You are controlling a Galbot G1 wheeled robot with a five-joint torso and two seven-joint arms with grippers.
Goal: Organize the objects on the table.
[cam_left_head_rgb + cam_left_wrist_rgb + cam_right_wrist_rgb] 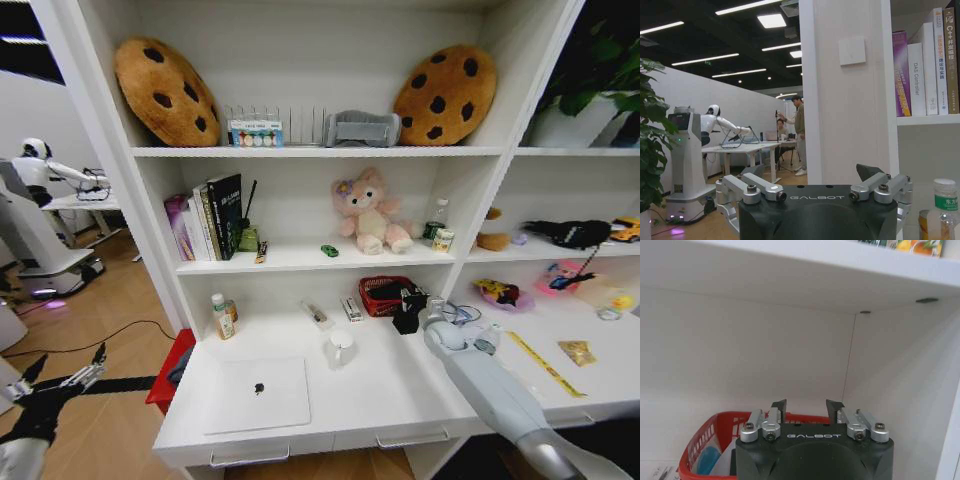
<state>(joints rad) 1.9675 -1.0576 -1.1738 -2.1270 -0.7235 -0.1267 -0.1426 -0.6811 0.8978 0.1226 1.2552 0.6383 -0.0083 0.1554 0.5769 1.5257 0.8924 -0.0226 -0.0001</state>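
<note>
- While the right tool [408,312] reaches deep over the desk [400,395], its fingers released and empty, it hovers just above the red basket [385,295], seemingly picked as a bin for strays.
- Well to the left of that tool, the silver laptop [258,393] lies flat near the desk's front edge.
- Left tool [62,378] hangs spread and empty beside the desk, likely keeping clear.

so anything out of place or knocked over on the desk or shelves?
Mostly tidy. One oddity: a tiny green toy car sits alone on the middle shelf beside the plush. The laptop lies flat and closed, the cup upright; nothing spilled.
</note>
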